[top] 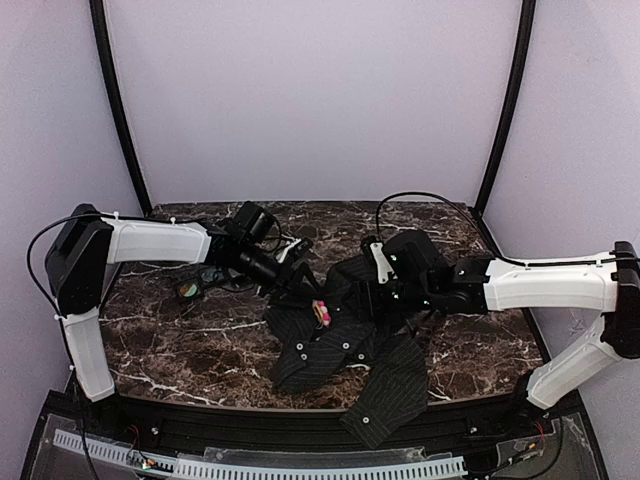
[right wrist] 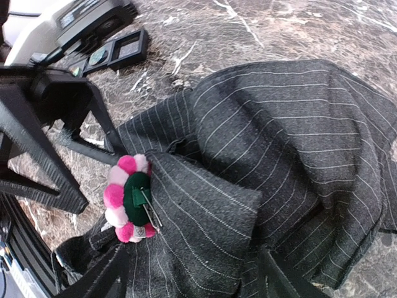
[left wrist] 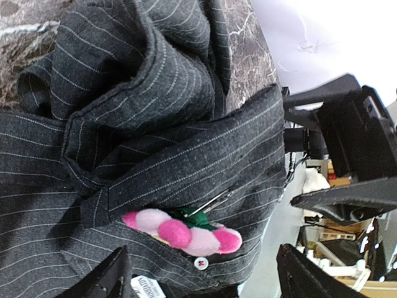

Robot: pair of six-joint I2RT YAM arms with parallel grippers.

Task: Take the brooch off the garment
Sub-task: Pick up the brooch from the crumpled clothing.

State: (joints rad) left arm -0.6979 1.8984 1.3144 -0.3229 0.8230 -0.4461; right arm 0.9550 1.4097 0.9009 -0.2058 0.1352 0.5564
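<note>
The left gripper (left wrist: 201, 254) is spread wide just short of the brooch (left wrist: 183, 233), and the right gripper (right wrist: 192, 257) is spread over the shirt (left wrist: 155, 93). Pinching cloth along with the petals could drag the shirt with the brooch still fastened.

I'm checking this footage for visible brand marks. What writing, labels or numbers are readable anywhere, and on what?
White label at the pinstriped shirt's edge, below the brooch: dark print, too blurred to read.
No other words, numbers or signs are readable in any view.
</note>
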